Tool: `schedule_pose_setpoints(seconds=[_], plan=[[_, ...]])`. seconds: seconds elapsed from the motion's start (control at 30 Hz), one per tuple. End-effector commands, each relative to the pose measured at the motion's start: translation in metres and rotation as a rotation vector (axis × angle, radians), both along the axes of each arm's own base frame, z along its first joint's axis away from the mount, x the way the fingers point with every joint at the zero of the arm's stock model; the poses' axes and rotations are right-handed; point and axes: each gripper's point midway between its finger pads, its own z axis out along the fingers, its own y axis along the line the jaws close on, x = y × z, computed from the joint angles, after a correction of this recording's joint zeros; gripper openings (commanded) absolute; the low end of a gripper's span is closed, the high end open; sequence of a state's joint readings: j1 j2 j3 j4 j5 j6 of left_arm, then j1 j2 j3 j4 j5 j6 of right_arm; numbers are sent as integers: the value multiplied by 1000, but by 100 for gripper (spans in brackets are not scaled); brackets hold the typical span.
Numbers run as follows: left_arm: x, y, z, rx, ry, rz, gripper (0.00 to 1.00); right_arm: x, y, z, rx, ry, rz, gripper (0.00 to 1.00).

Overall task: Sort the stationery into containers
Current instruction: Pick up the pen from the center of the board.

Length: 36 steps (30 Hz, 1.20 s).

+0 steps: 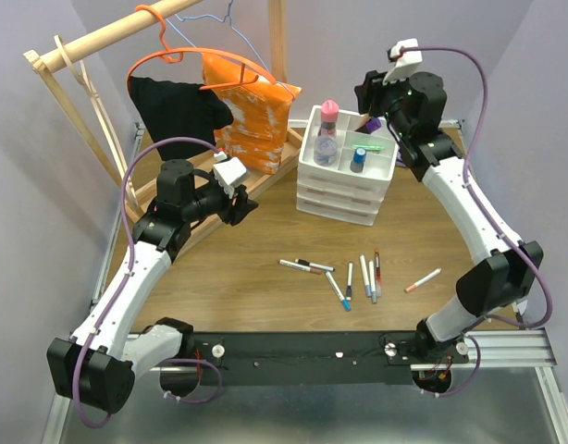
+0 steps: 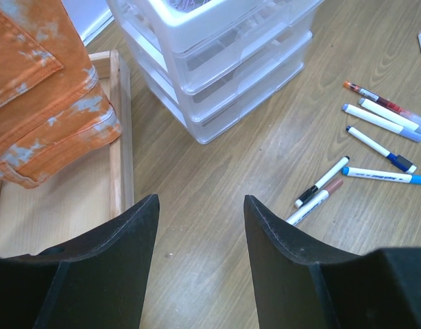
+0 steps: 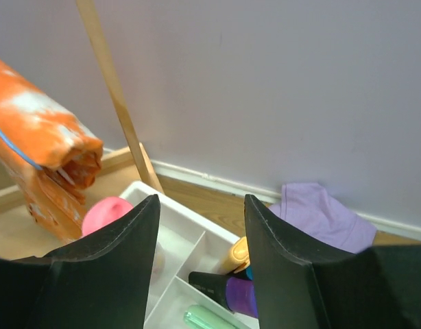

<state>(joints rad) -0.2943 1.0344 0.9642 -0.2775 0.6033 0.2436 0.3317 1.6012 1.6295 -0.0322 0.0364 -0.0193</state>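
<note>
Several thin white pens lie scattered on the wooden table, also seen in the left wrist view as pens. The white drawer organiser carries the divided tray. In it stand a pink-capped bottle and a blue-capped bottle, beside a green highlighter. My right gripper hovers open over the tray's back compartment, where a purple highlighter and an orange one lie. My left gripper is open and empty above bare table, left of the pens.
A wooden clothes rack stands at the back left with an orange bag and a black garment on hangers. Its wooden base lies near my left gripper. A purple cloth lies behind the organiser by the wall.
</note>
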Motion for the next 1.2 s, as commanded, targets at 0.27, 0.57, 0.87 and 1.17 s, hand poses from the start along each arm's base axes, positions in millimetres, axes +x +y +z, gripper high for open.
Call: schedule_pose_setpoints(seconds=[0.27, 0.57, 0.87, 1.17], plan=[[-25, -3, -8, 81, -13, -113, 62, -117, -20, -16, -205, 99, 175, 61], [-34, 12, -19, 158, -13, -94, 63, -248, 25, -116, -503, 366, 806, 58], [-61, 0, -51, 211, 24, -225, 61, -280, 64, -175, -608, 384, 901, 57], [-98, -40, -86, 393, 18, -511, 56, -282, 65, -207, -555, 513, 874, 51]])
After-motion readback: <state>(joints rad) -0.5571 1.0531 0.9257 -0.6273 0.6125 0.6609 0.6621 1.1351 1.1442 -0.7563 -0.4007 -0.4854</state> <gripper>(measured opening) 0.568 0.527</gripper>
